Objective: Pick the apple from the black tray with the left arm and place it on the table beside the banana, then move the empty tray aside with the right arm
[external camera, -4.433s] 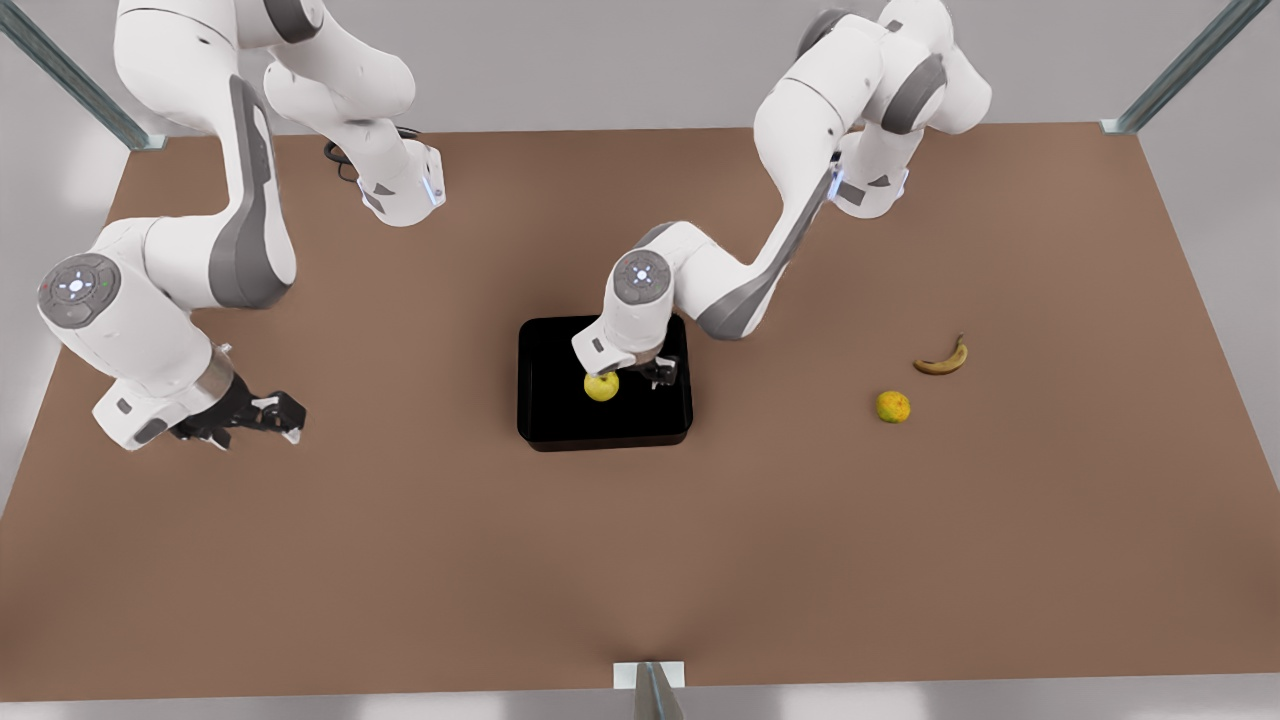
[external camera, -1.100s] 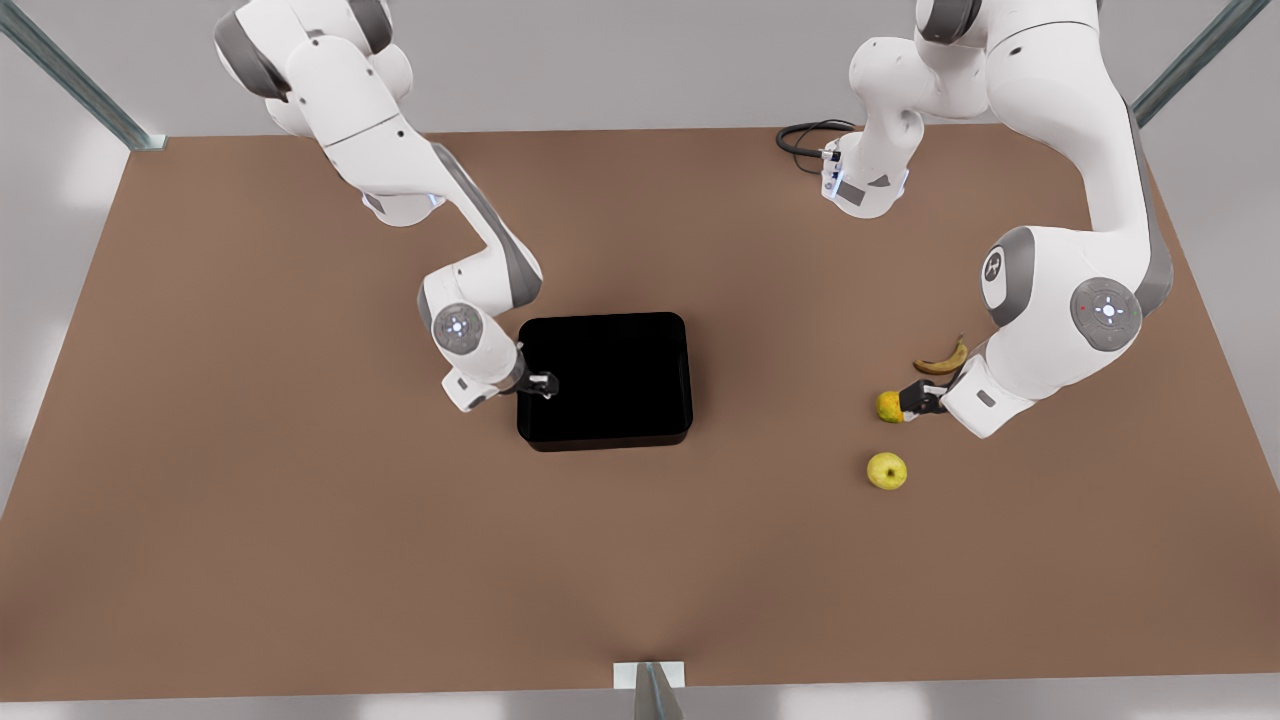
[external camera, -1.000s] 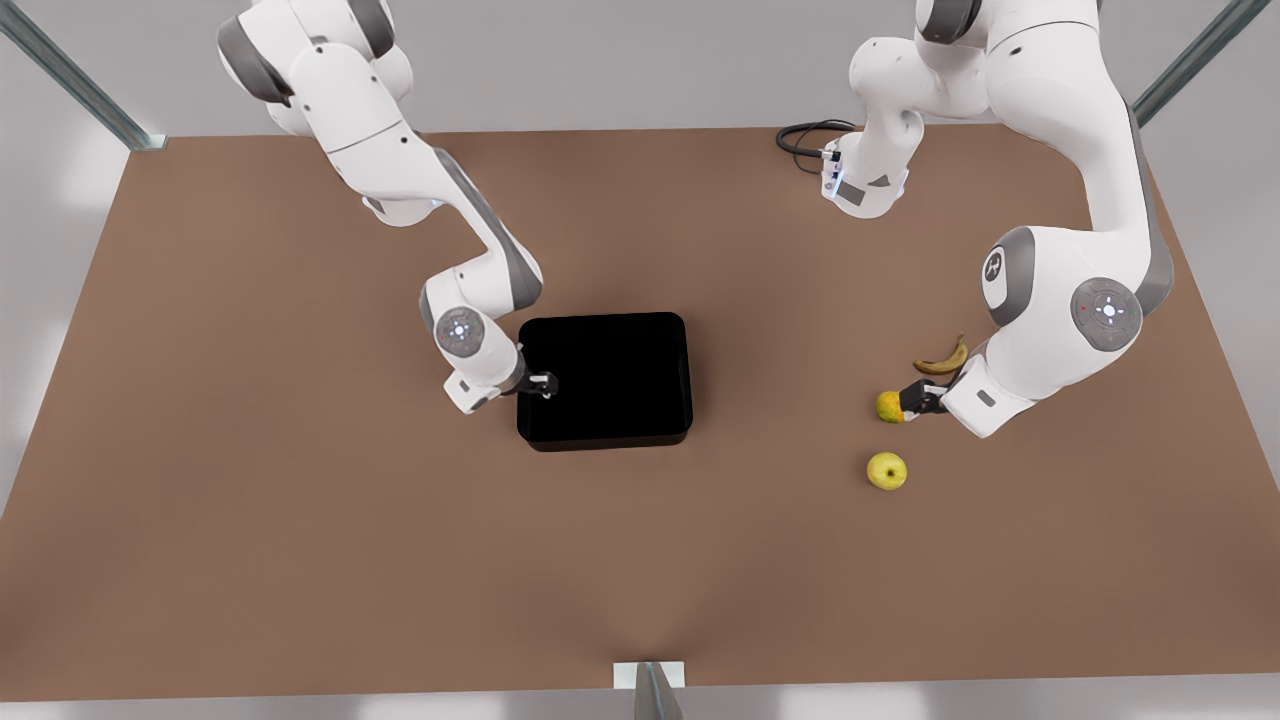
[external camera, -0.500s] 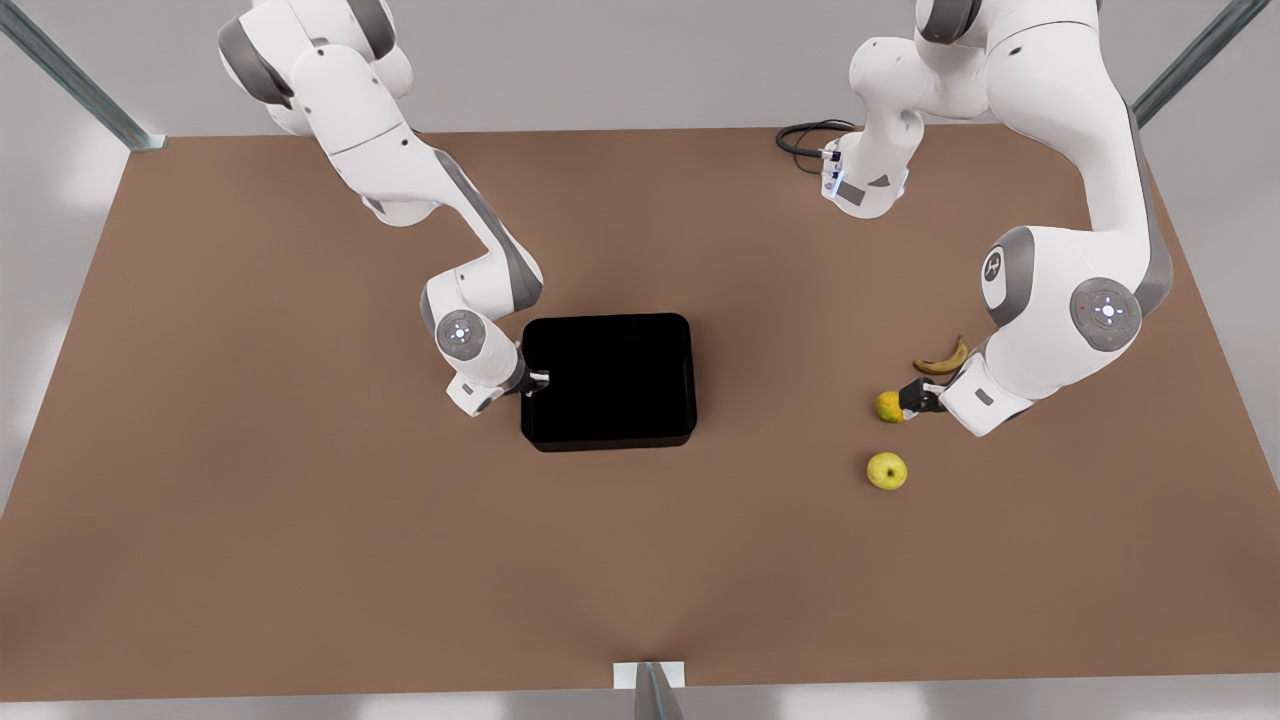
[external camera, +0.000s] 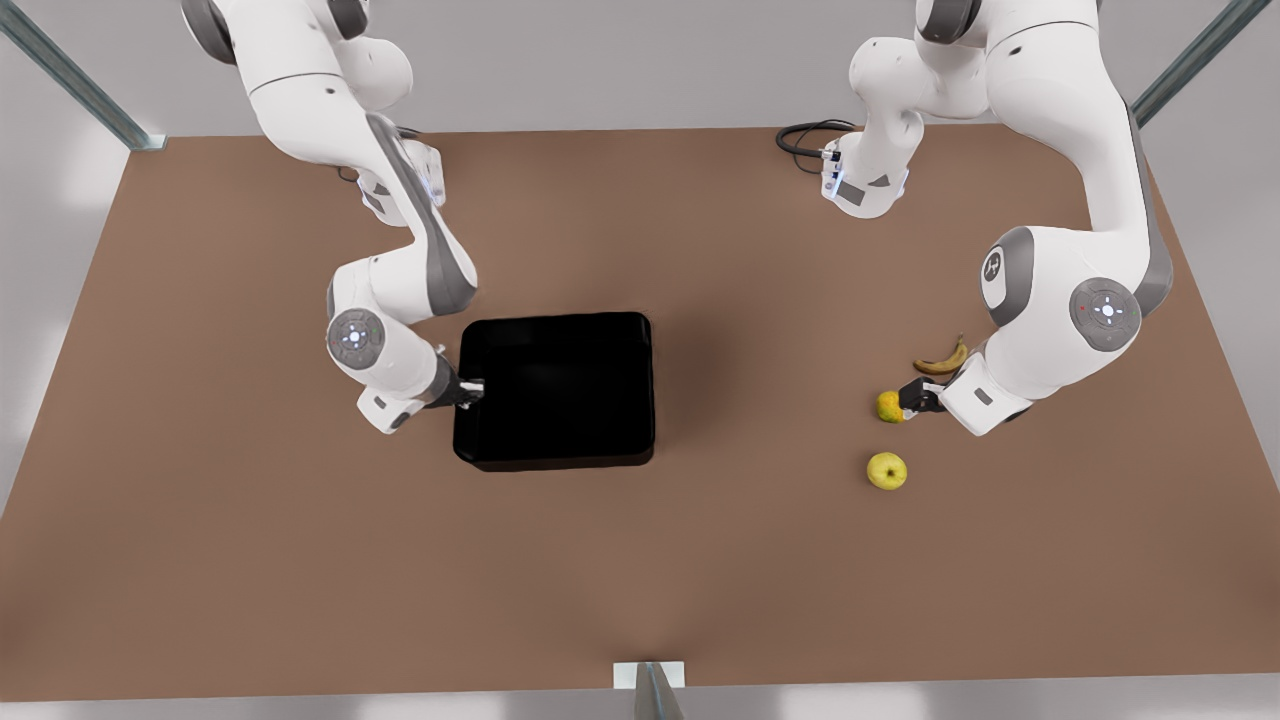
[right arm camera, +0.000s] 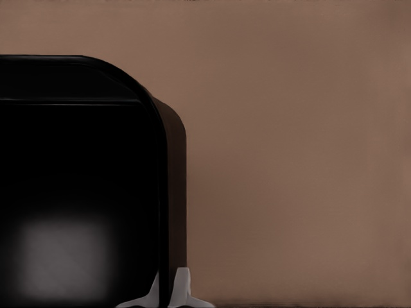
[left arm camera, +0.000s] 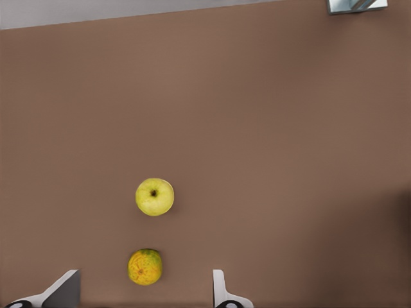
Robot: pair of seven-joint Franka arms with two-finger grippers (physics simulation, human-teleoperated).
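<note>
The right gripper is on the front view's left, pinched tight on the tray wall at the side facing that arm. In the right wrist view its fingertips sit either side of the tray rim w/ barely any gap. Tray looks empty inside, just black.

The left gripper is over on the front view's right, hanging just beside the orange. Its fingers are spread wide in the left wrist view, nothing between them, orange below and the apple a bit further out.

The apple sits on the brown counter, near the orange, w/ the banana on the orange's other side, so not right next to the banana tbh. All three fruits are well apart from the tray.
</note>
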